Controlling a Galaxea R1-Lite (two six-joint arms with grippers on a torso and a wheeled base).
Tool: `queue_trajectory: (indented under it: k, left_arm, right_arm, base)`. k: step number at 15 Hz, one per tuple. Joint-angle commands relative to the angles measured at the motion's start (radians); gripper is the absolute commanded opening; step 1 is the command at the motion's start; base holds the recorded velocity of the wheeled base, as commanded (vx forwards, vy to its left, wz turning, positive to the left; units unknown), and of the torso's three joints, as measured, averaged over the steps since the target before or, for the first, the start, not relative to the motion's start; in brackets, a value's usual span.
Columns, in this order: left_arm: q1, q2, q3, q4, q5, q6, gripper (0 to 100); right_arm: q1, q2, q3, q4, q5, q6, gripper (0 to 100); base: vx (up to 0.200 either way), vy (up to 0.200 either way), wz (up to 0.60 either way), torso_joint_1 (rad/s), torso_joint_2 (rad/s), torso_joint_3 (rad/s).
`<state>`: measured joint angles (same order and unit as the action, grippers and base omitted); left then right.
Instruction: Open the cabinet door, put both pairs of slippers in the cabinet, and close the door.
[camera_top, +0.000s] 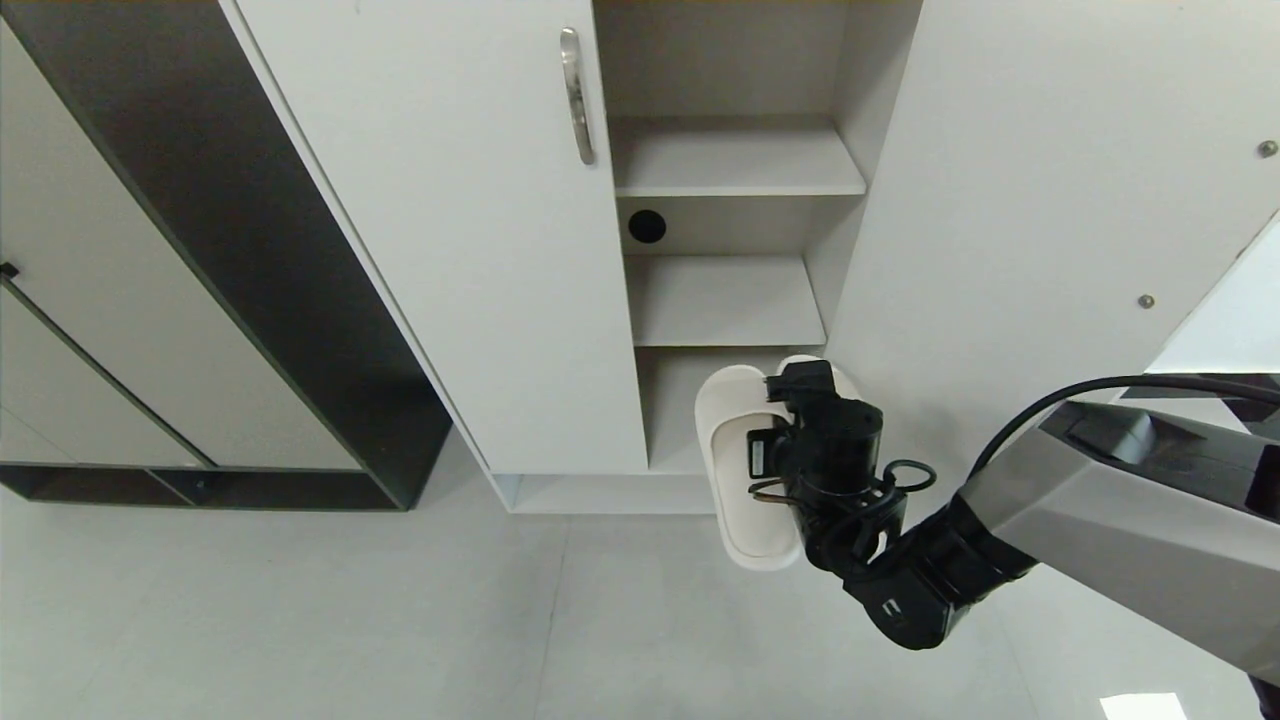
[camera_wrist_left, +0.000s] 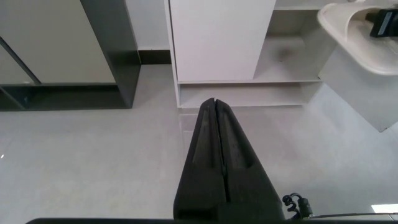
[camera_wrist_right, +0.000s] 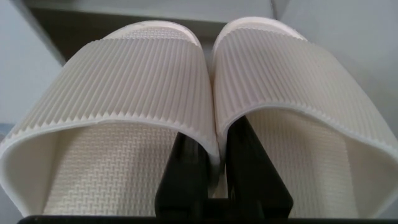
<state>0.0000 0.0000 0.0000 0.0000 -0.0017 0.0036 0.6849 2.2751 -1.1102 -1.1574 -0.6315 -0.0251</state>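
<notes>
A white cabinet (camera_top: 740, 160) stands ahead with its right door (camera_top: 1040, 200) swung open and its left door (camera_top: 470, 230) shut. Inside are several bare shelves. My right gripper (camera_top: 790, 400) is shut on a pair of cream slippers (camera_top: 735, 460), held side by side just in front of the lowest shelf (camera_top: 680, 410). In the right wrist view its fingers (camera_wrist_right: 186, 168) pinch the two inner walls of the cream slippers (camera_wrist_right: 211, 106) together. My left gripper (camera_wrist_left: 214, 106) is shut with nothing in it, low over the floor in front of the cabinet (camera_wrist_left: 217, 37).
A dark-framed cabinet unit (camera_top: 230, 250) stands to the left of the white one. The open door (camera_top: 1040, 200) stands close on the right side of my right arm. Pale grey floor (camera_top: 350, 620) stretches in front of the cabinet.
</notes>
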Motion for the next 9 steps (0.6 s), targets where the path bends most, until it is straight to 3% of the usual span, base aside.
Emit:
queue_trajectory:
  k: [1,3,9]
  left_arm:
    - [0.0,0.002,0.0,0.0,0.0,0.001,0]
    - [0.0,0.002,0.0,0.0,0.0,0.001,0]
    - [0.0,0.002,0.0,0.0,-0.001,0.001,0]
  right_arm:
    - [0.033,0.004,-0.048,0.033,0.001,0.008,0]
    - [0.076,0.061,-0.211,0.143,-0.011,0.059,0]
    - [0.059,0.11,-0.272,0.202,-0.054,0.102,0]
  base:
    - [0.0,0.0,0.0,0.0,0.0,0.0]
    - [0.0,0.0,0.0,0.0,0.0,0.0]
    - [0.0,0.0,0.0,0.0,0.0,0.0]
